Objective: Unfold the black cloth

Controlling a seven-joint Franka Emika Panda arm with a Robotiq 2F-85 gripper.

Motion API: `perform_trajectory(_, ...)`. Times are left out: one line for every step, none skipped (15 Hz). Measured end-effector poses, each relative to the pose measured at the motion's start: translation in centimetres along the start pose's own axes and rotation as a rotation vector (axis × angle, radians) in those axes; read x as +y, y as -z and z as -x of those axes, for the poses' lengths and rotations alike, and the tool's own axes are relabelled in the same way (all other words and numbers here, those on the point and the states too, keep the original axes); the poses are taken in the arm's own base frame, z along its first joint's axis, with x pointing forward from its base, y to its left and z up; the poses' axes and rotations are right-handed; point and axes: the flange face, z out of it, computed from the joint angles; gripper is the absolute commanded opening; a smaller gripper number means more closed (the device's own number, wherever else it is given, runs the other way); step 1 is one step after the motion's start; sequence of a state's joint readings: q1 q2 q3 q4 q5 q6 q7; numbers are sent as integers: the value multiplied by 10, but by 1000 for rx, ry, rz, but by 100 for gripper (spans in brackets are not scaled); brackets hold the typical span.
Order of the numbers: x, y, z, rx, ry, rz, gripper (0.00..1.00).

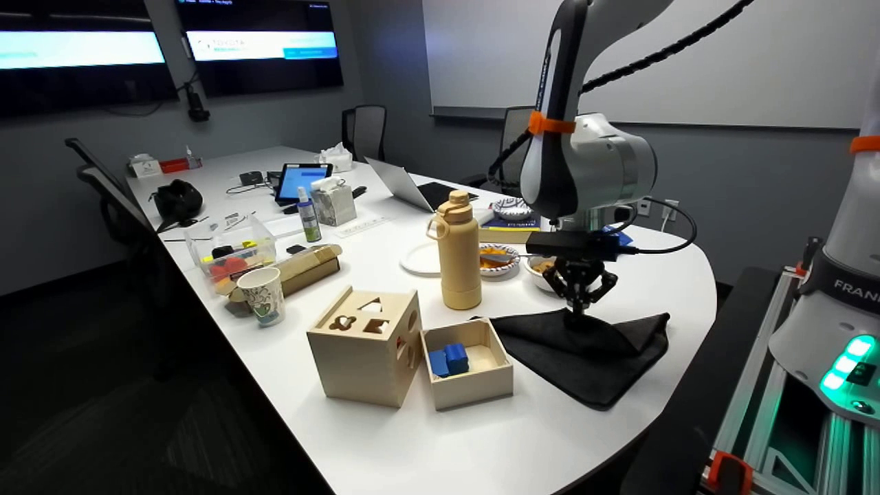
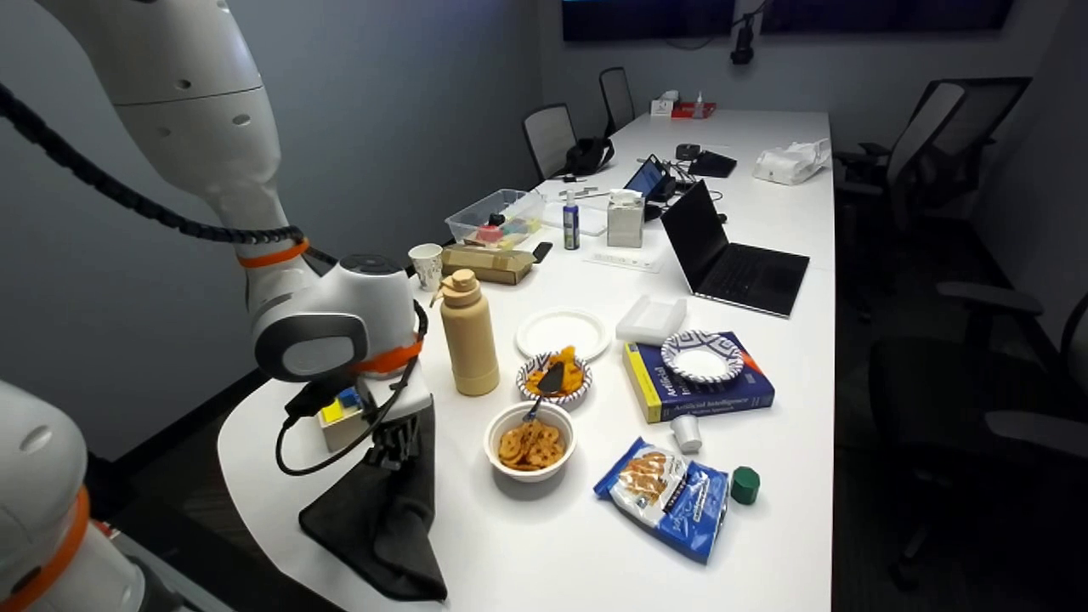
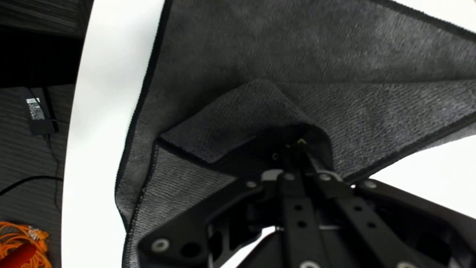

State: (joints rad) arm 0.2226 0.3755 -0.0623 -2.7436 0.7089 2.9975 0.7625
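Note:
The black cloth (image 1: 591, 381) lies on the white table with part of it folded over itself. It also shows in an exterior view (image 2: 361, 514), with one end reaching toward the table's front. In the wrist view the cloth (image 3: 223, 52) has overlapping layers and a turned-up flap around the fingertips. My gripper (image 1: 579, 311) points down at the folded part. In the wrist view the gripper's fingers (image 3: 295, 149) are drawn together with cloth bunched at the tips. The exact pinch is dark and partly hidden.
A wooden shape box (image 1: 364, 361) and a shallow wooden tray (image 1: 474, 397) stand beside the cloth. A tan bottle (image 1: 459, 265) stands behind them. A white snack bowl (image 2: 529, 474) and a blue snack bag (image 2: 701, 510) lie nearby. The table's curved edge (image 3: 89, 149) is close to the cloth.

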Motion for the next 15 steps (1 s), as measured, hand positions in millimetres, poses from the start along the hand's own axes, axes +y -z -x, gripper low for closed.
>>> perform_trajectory(1, 1, -3, 19, -22, -2, 1)
perform_trajectory(1, 3, -7, 40, -42, -6, 1)
perform_trajectory(0, 5, -10, 61, -59, -11, 1)
perform_trajectory(-1, 7, -13, 81, -75, -15, 1)
perform_trajectory(-1, 9, -16, 103, -90, -21, 1)
perform_trajectory(-2, 11, -19, 124, -103, -26, 1)
perform_trajectory(-3, 13, -21, 143, -113, -29, 1)
perform_trajectory(-3, 16, -24, 161, -121, -31, 1)
perform_trajectory(-4, 18, -26, 179, -128, -32, 1)
perform_trajectory(-5, 19, -27, 196, -132, -33, 1)
perform_trajectory(-5, 21, -28, 212, -136, -33, 1)
perform_trajectory(-6, 22, -29, 229, -135, -34, 1)
perform_trajectory(-8, 23, -30, 246, -133, -34, 1)
perform_trajectory(-11, 24, -30, 263, -131, -34, 1)
perform_trajectory(-13, 25, -30, 280, -128, -35, 1)
